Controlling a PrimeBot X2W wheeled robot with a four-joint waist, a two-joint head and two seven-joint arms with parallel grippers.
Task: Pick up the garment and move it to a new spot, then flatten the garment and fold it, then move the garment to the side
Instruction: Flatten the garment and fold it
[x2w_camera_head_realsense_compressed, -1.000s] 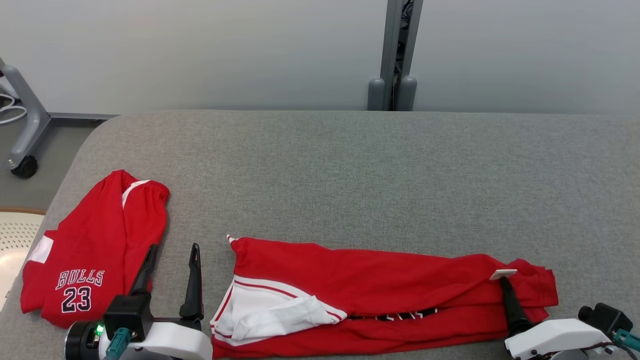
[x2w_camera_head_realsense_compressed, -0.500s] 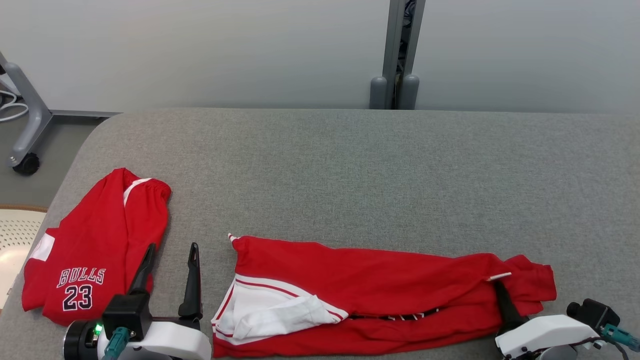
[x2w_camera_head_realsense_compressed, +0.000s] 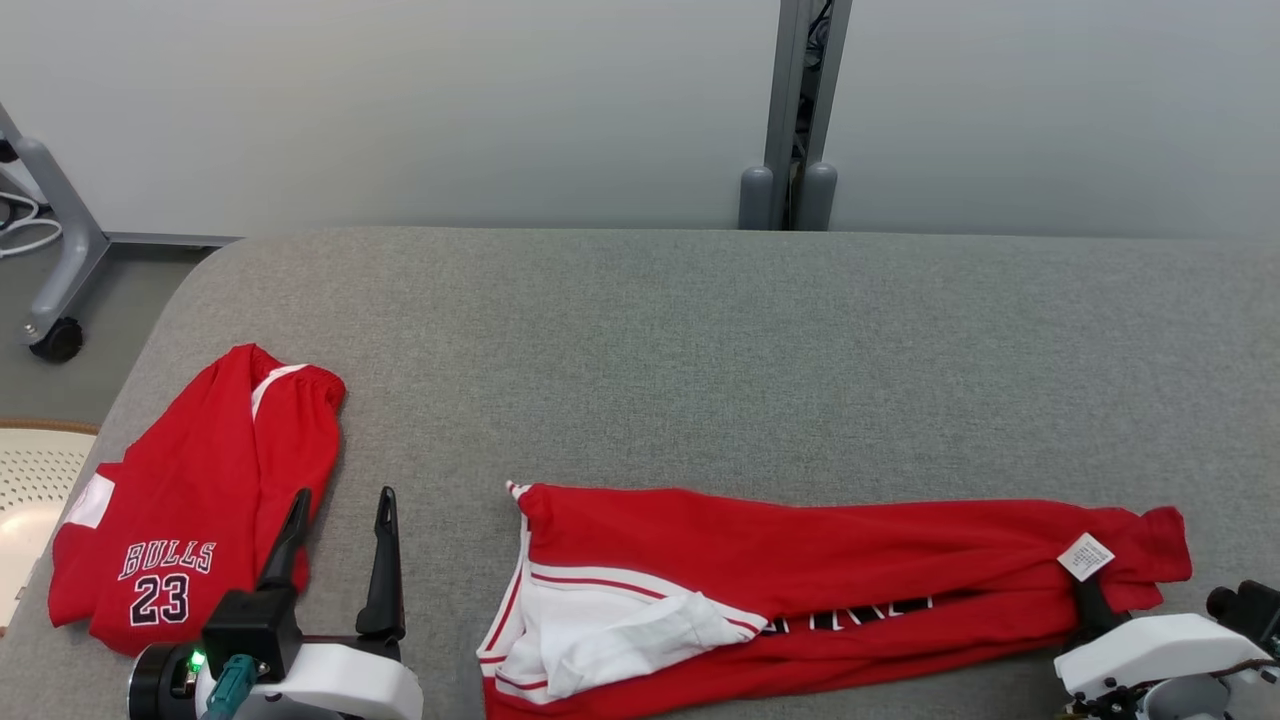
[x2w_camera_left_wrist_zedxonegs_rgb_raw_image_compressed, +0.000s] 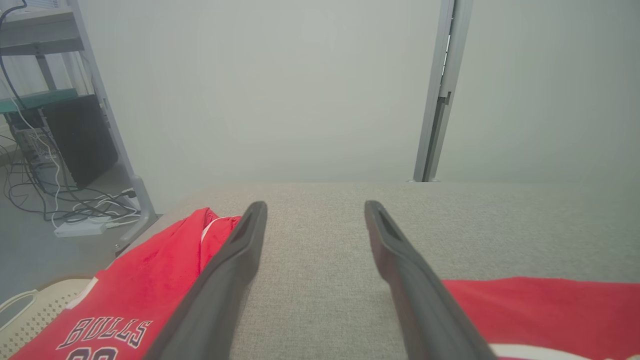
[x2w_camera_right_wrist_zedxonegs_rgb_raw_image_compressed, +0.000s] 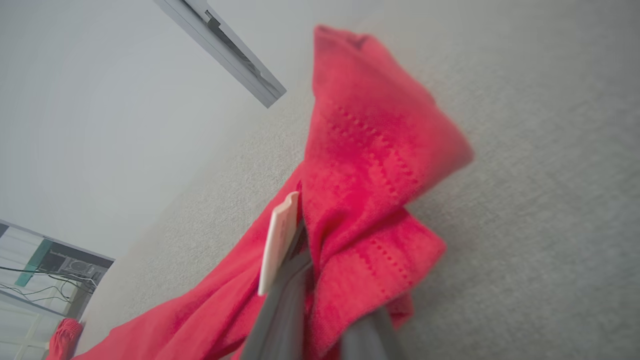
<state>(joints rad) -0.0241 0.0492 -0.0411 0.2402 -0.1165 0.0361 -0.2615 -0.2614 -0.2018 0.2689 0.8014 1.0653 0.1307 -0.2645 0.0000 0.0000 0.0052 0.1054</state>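
Observation:
The garment (x2w_camera_head_realsense_compressed: 800, 560), long, red with white trim and black lettering, lies stretched along the near side of the grey table (x2w_camera_head_realsense_compressed: 700, 350). My right gripper (x2w_camera_head_realsense_compressed: 1092, 603) is shut on its right end, just under a white label (x2w_camera_head_realsense_compressed: 1085, 555). In the right wrist view the red cloth (x2w_camera_right_wrist_zedxonegs_rgb_raw_image_compressed: 370, 150) bunches between the fingers of that gripper (x2w_camera_right_wrist_zedxonegs_rgb_raw_image_compressed: 320, 285), with the label (x2w_camera_right_wrist_zedxonegs_rgb_raw_image_compressed: 277, 245) beside it. My left gripper (x2w_camera_head_realsense_compressed: 343, 497) hangs open above bare table left of the garment. Seen from the left wrist, its fingers (x2w_camera_left_wrist_zedxonegs_rgb_raw_image_compressed: 315, 207) hold nothing, and the garment (x2w_camera_left_wrist_zedxonegs_rgb_raw_image_compressed: 540, 310) lies to the right.
A second red garment marked BULLS 23 (x2w_camera_head_realsense_compressed: 190, 500) lies folded at the table's left end, right beside my left fingers (x2w_camera_left_wrist_zedxonegs_rgb_raw_image_compressed: 145, 295). A grey post (x2w_camera_head_realsense_compressed: 790, 110) stands behind the table. A wheeled stand leg (x2w_camera_head_realsense_compressed: 50, 270) and a cream perforated object (x2w_camera_head_realsense_compressed: 30, 480) are off the left edge.
My right gripper has shut on the garment's right end and drawn the whole garment to the right. The left gripper has stayed put and open.

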